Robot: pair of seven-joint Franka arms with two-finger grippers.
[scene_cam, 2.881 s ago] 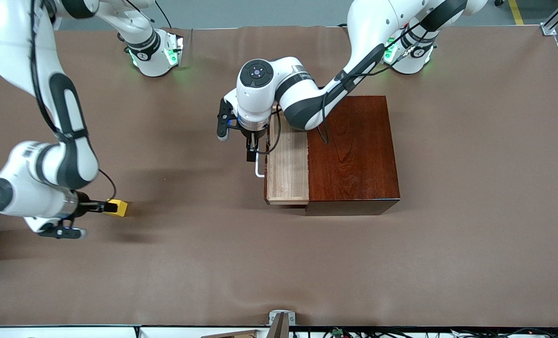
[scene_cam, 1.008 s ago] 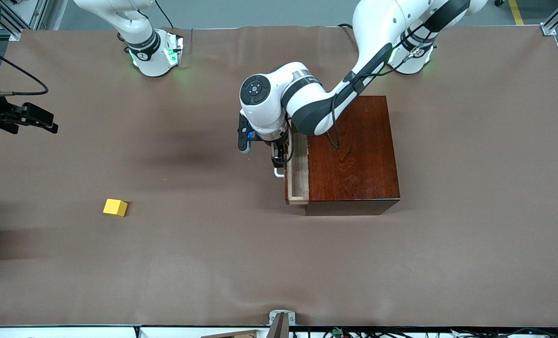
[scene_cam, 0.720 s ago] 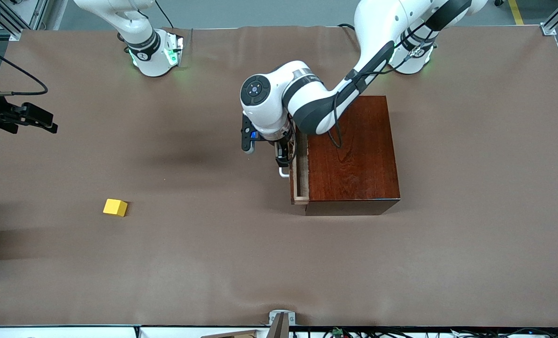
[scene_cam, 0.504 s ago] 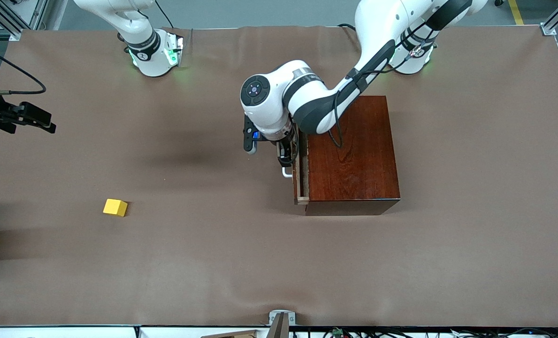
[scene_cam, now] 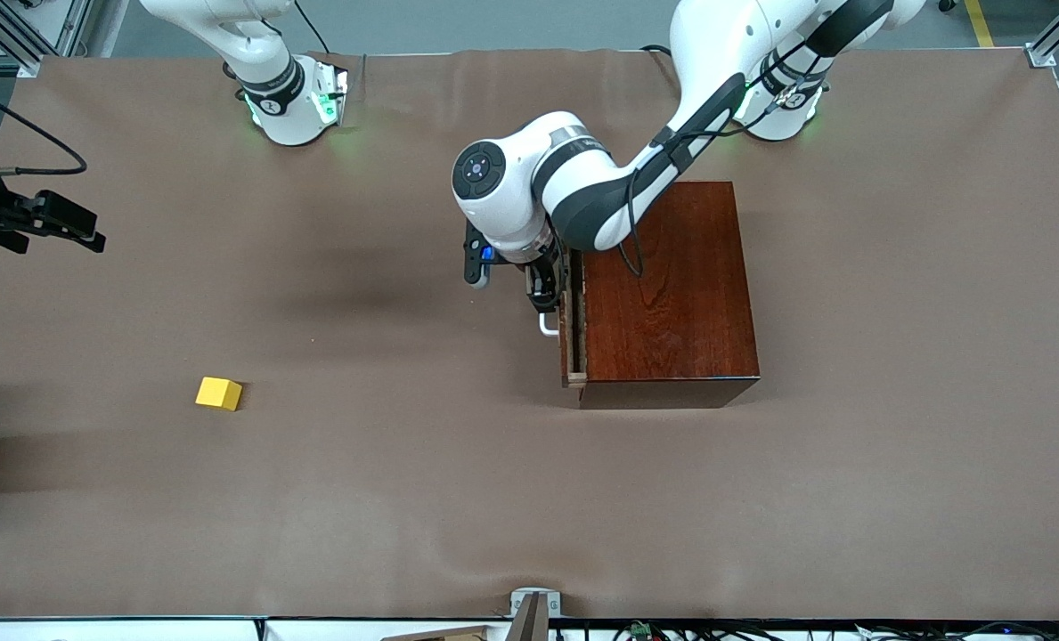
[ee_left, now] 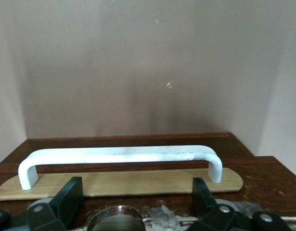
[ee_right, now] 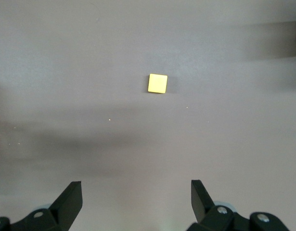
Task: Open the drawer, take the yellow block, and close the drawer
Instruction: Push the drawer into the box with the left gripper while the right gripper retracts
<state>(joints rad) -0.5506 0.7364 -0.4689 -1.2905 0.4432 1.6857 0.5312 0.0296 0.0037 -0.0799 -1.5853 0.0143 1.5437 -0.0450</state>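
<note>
The dark reddish-brown box [scene_cam: 667,285] stands mid-table. Its pale wood drawer [scene_cam: 572,329] sticks out only a narrow sliver, toward the right arm's end. My left gripper [scene_cam: 542,287] is open at the drawer front, just above the white loop handle [scene_cam: 548,324]. In the left wrist view the handle [ee_left: 119,156] and the dark drawer front [ee_left: 138,182] lie just past my spread fingers [ee_left: 70,197], which hold nothing. The yellow block [scene_cam: 218,393] lies alone on the table near the right arm's end. My right gripper [scene_cam: 84,233] is open and empty, high over the table, with the block [ee_right: 157,83] well below it.
A brown mat [scene_cam: 458,499] covers the whole table. The arm bases [scene_cam: 293,102] stand along the table's edge farthest from the front camera. A small metal bracket [scene_cam: 533,605] sits at the edge nearest to it.
The drawer has slid almost fully into the box, with my left gripper following at its front. Earlier, my right gripper let go of the yellow block and rose away.
</note>
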